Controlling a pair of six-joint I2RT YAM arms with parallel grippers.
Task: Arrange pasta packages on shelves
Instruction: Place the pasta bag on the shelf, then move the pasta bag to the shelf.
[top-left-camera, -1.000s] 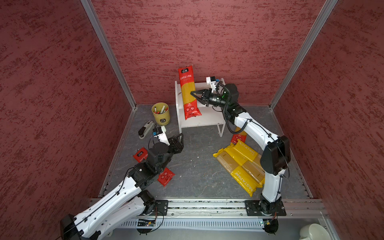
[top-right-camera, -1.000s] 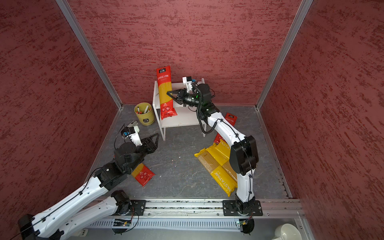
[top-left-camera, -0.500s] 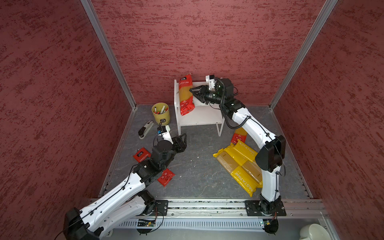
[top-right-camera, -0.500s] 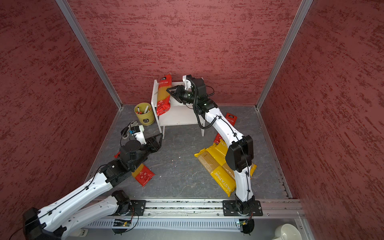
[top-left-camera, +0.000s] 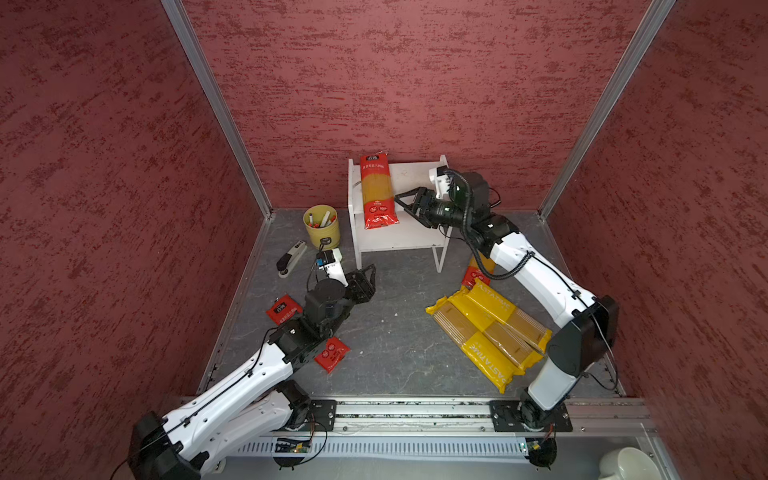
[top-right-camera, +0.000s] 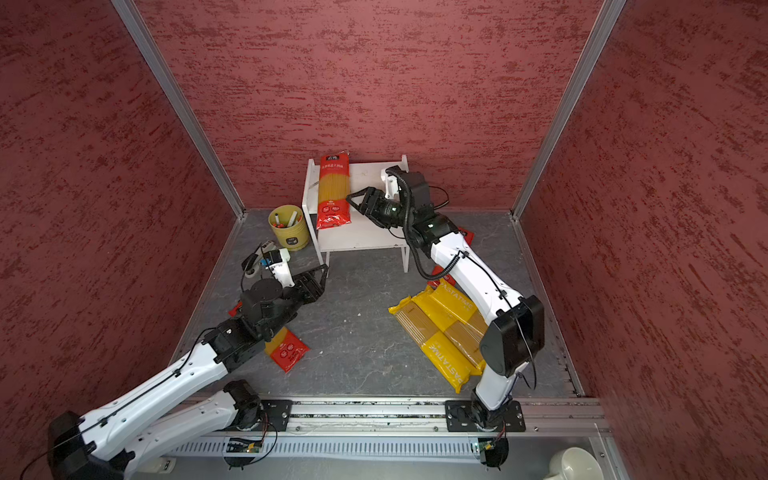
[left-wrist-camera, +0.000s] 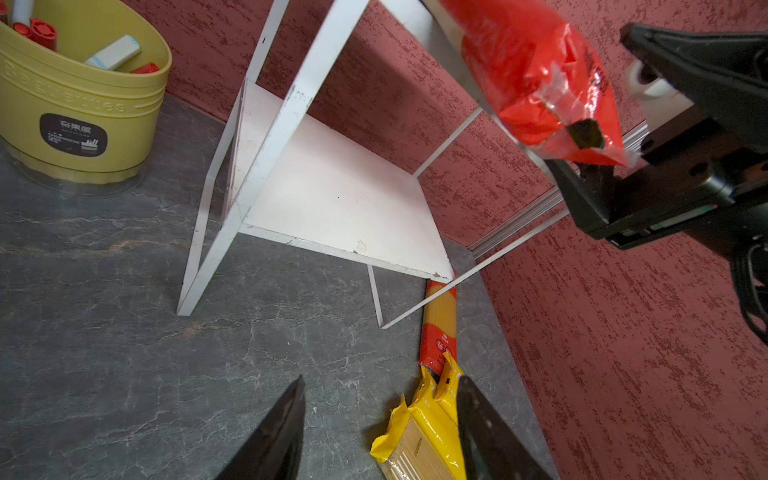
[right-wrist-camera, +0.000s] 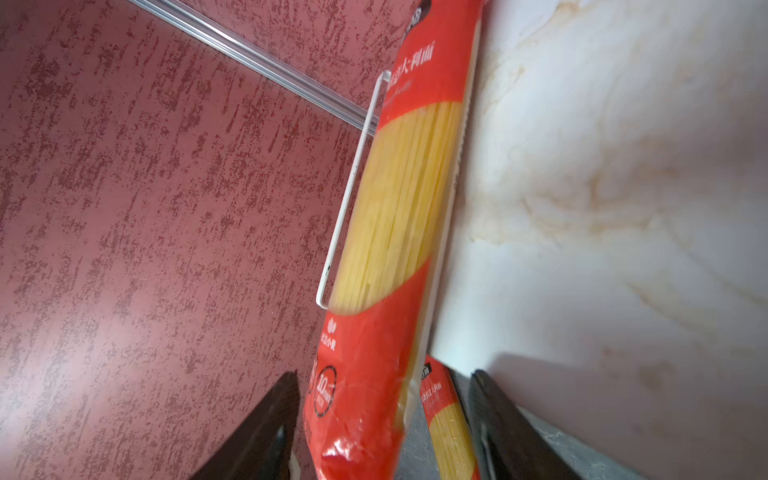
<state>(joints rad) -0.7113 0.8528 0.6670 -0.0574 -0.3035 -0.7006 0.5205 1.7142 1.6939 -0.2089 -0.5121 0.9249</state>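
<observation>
right gripper (top-left-camera: 400, 203): spread open, clamped on nothing; level with top of rack (top-left-camera: 415, 176), tips just beside shelved red bag (top-left-camera: 376, 191)
right wrist view only: frames that bag's near end between the fingers (right-wrist-camera: 262, 440), not pinched; shows brown stains on top board (right-wrist-camera: 602, 187) up close, faint from above
left gripper (top-left-camera: 368, 275): parted, holding nothing; well above floor near a front leg of rack
shelved red bag: flat along one side of top board, beside raised side panel, near end hanging past front edge; contact with back wall impossible to tell
left wrist view only: looks up under rack at lower shelf (left-wrist-camera: 332, 187); catches floor red bag (left-wrist-camera: 438, 324) running from under shelf corner to yellow packages (left-wrist-camera: 419, 436), touching their end; mostly hidden behind right arm in both top views
third red bag (top-left-camera: 331, 353): on floor under left arm, showing a red end on each side of arm in a top view
yellow packages: three, side by side on floor near right arm's base, "PASTATIME" readable only from above
yellow cup (top-left-camera: 322, 226): pens inside, on floor just beside rack; label close up only from left wrist
stapler (top-left-camera: 291, 257): on floor near cup, caught only from above
</observation>
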